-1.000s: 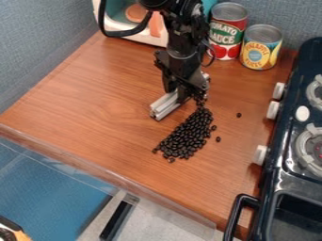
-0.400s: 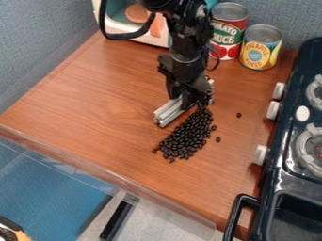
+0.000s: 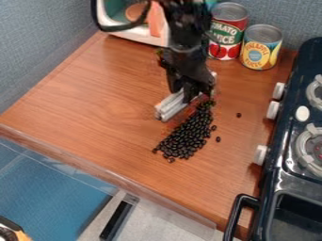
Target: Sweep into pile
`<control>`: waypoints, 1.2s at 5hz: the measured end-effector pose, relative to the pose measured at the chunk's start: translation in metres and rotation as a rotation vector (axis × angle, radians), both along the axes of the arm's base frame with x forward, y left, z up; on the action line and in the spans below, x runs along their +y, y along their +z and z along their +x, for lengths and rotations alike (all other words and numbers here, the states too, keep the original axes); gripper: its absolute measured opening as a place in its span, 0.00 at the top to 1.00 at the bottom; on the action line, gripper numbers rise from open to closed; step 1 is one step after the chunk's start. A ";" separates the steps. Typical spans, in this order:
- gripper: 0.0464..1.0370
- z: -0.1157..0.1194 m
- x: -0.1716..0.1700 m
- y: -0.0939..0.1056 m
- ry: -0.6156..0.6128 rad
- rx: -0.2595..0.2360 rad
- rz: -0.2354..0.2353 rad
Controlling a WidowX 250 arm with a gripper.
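Blk arm (image 3: 187, 44) in fr. top edge, approx. vert.; end effector (image 3: 197, 94) pointing dn, clamped.

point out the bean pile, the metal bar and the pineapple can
bean pile (image 3: 187, 136), camera view, on its wide middle
metal bar (image 3: 171, 107), camera view, on its lower left part
pineapple can (image 3: 259, 53), camera view, on its label

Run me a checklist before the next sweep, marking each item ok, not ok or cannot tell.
1. Metal bar held by the gripper: ok.
2. Bar beside the dark beans, at their upper left: ok.
3. Beans in a compact pile: not ok, they form a long wedge.
4. Stray bean on the right gathered in: not ok.
5. Bar's underside flush with the counter: cannot tell.
6. Cans clear of the bar: ok.
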State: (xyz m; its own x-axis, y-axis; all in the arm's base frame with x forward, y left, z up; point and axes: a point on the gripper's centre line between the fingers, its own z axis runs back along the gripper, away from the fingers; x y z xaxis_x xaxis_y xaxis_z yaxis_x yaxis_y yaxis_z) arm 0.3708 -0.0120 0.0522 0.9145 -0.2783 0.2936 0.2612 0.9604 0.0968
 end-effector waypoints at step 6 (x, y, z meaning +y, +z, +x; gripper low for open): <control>0.70 -0.060 0.138 -0.010 0.480 0.213 0.174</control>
State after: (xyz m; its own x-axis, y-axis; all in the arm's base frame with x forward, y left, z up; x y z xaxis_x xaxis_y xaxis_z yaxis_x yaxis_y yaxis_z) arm 0.3109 0.1264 0.0420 0.9849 0.1564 0.0748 -0.1706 0.9512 0.2571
